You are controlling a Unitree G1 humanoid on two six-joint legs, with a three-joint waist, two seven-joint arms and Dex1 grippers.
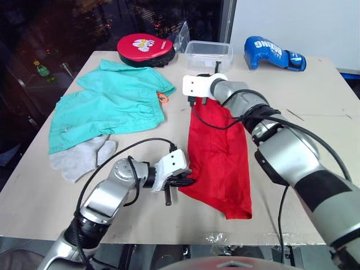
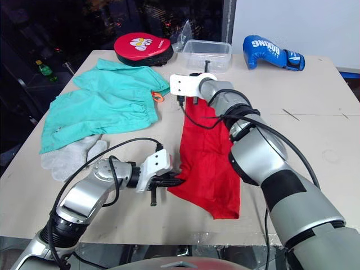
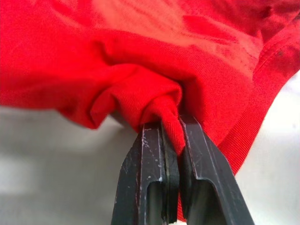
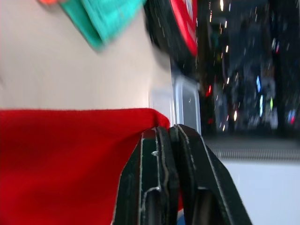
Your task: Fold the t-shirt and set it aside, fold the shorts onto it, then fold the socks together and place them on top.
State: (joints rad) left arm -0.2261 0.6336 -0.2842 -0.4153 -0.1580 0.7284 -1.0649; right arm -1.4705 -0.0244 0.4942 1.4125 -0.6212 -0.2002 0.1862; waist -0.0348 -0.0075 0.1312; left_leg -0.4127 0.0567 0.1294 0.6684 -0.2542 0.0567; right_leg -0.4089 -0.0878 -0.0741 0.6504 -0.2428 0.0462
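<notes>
Red shirt pinched at both ends, mid-fold

Black fingers of the left tool (image 1: 183,181) are clamped on a bunched bit of the t-shirt (image 1: 216,152), at its near left edge; the left wrist view shows a twist of red cloth squeezed between them. The right tool (image 1: 194,102) is likewise clamped on the far end of the shirt, the cloth's edge caught between its closed fingers in the right wrist view. With one tool at each end, the shirt lies as a long narrow strip running from the far middle of the worktop (image 1: 315,107) toward the near edge. That two-point hold looks meant to keep the cloth taut and straight, so one end can be carried over the other without the strip sagging or twisting.

The shirt therefore seems part-folded lengthwise and not yet set aside. To its left, well apart, the shorts (image 1: 112,104) lie spread flat, the orange drawstring (image 1: 163,97) at the waistband nearest the shirt. The socks (image 1: 81,156) rest at the shorts' near edge, touching them; both appear untouched.

Along the far edge sit a red mitt (image 1: 145,48), a clear box (image 1: 209,54) and a blue glove (image 1: 273,52), out of the fold's way.
</notes>
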